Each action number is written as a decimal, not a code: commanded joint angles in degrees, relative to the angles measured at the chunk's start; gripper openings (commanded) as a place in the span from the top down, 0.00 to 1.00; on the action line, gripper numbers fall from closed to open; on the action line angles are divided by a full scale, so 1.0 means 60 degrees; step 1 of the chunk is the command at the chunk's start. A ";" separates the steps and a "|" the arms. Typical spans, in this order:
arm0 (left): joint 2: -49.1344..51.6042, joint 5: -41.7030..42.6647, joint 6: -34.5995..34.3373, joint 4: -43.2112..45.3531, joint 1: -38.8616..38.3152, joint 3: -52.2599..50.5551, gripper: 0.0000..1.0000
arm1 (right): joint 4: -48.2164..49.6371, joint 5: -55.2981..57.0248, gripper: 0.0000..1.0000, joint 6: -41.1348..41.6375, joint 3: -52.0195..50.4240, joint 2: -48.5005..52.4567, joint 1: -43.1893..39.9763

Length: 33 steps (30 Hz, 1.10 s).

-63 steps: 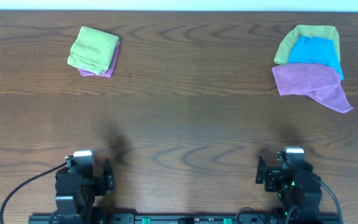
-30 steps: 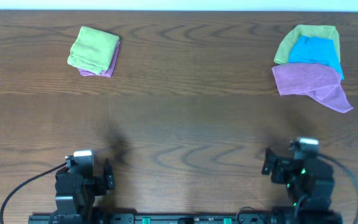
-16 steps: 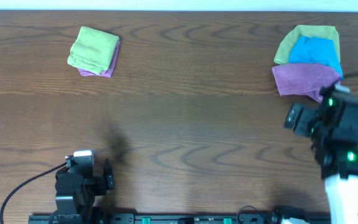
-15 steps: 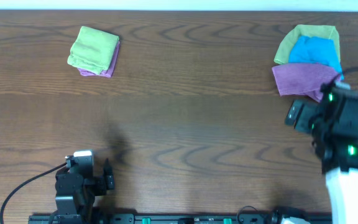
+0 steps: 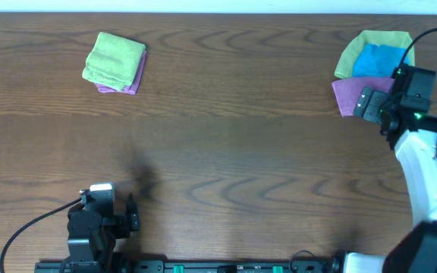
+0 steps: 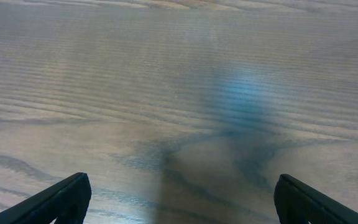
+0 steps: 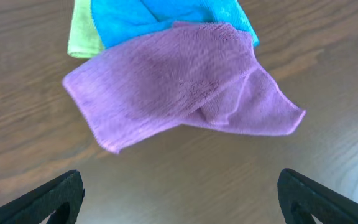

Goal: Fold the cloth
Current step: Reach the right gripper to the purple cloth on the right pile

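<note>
Right gripper (image 7: pixel 179 200) has moved over the cloth (image 7: pixel 179 93), hiding half overhead; its jaws gape, empty.

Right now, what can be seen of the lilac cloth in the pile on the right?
The lilac cloth looks like soft, finely napped microfibre. It lies loosely rumpled rather than flat: a fold runs under its right side and one corner trails out to the right. Its upper edge overlaps the blue cloth, with the lime-green cloth showing at its upper left; the rest lies on the wooden table. No tag shows. The open right hand is near but not touching it.
</note>
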 commanded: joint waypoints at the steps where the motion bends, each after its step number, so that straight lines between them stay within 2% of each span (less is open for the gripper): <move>1: -0.0055 -0.0029 0.0066 -0.0029 -0.0055 -0.0036 0.05 | 0.0470 0.0204 0.01 -0.0095 0.0186 0.0357 -0.0076; 9: -0.0055 -0.0029 0.0066 -0.0029 -0.0055 -0.0036 0.05 | 0.1202 0.0171 0.01 -0.0127 0.0182 0.1129 -0.0080; 20: -0.0055 -0.0029 0.0062 -0.0029 -0.0055 -0.0036 0.05 | 0.3155 0.0168 0.01 -0.0113 0.0182 0.2605 -0.0149; 26: -0.0055 -0.0029 0.0062 -0.0029 -0.0055 -0.0036 0.05 | 0.3621 0.0168 0.06 -0.0007 0.0182 0.3209 -0.0149; 28: -0.0055 -0.0029 0.0066 -0.0029 -0.0055 -0.0036 0.05 | 0.3668 0.0168 0.15 -0.0007 0.0182 0.3293 -0.0149; 31: -0.0055 -0.0029 0.0062 -0.0029 -0.0055 -0.0036 0.05 | 0.3705 0.0168 0.38 -0.0011 0.0182 0.3308 -0.0149; 33: -0.0055 -0.0029 0.0062 -0.0029 -0.0055 -0.0036 0.05 | 0.3767 0.0157 0.47 -0.0007 0.0182 0.3308 -0.0149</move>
